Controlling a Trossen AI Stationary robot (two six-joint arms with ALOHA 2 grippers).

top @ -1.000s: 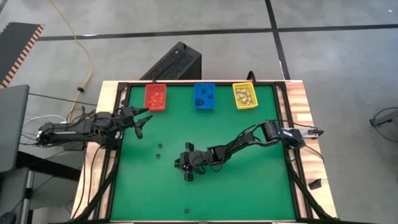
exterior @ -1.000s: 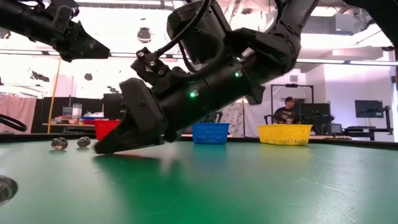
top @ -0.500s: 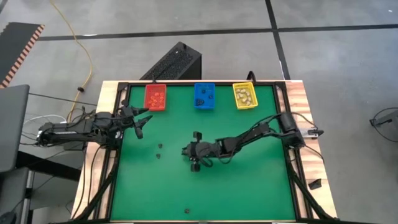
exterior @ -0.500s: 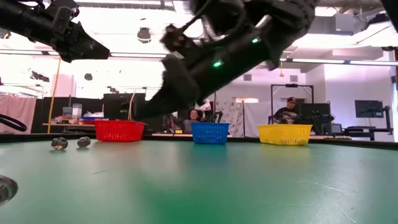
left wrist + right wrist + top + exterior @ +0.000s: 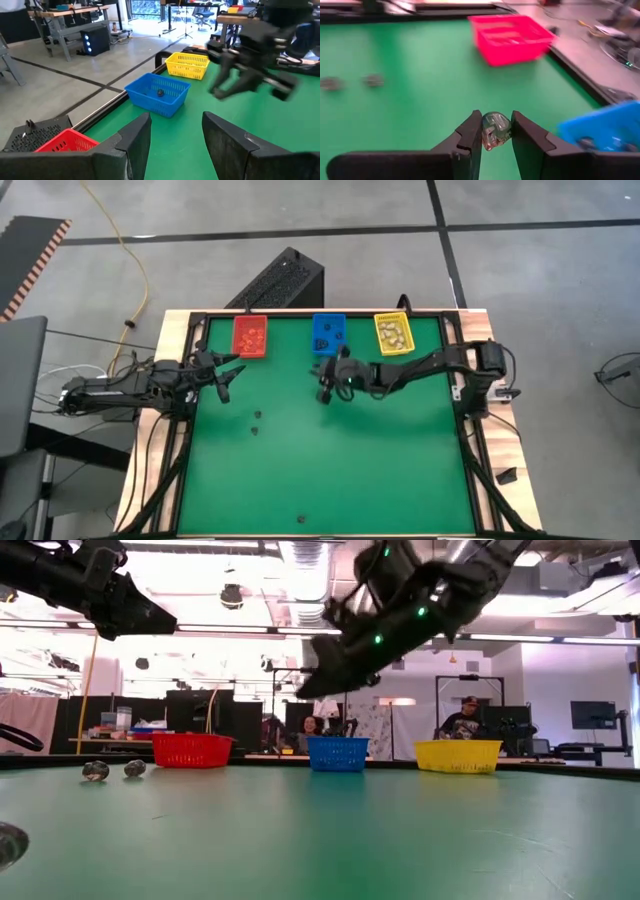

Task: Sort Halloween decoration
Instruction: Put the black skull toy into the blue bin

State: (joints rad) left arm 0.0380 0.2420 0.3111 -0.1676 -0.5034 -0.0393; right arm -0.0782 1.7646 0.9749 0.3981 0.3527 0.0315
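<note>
My right gripper [image 5: 496, 135] is shut on a small greyish, skull-like trinket [image 5: 495, 130] of the Halloween decoration. It hangs above the green mat [image 5: 380, 460], just short of the blue bin [image 5: 328, 334]. Two more trinkets [image 5: 256, 423] lie on the mat left of centre, and one [image 5: 303, 518] lies near the front edge. My left gripper [image 5: 175, 140] waits open at the table's left edge [image 5: 225, 375], raised and level. My right gripper pinches the trinket's two sides [image 5: 487, 131] between the free ends of its two fingers. The fingers slant a little downward, pointing toward the table's left. The trinket is lifted clear of the mat.
A red bin [image 5: 250, 336], the blue bin and a yellow bin [image 5: 393, 334] stand in a row along the far edge, each with trinkets inside. A black frame rims the mat. People sit in the room beyond the table [image 5: 462, 718].
My right gripper has risen off the mat from near the table's middle and swung toward the far edge, up to the blue bin. It has tipped from steeply down to nearly level.
</note>
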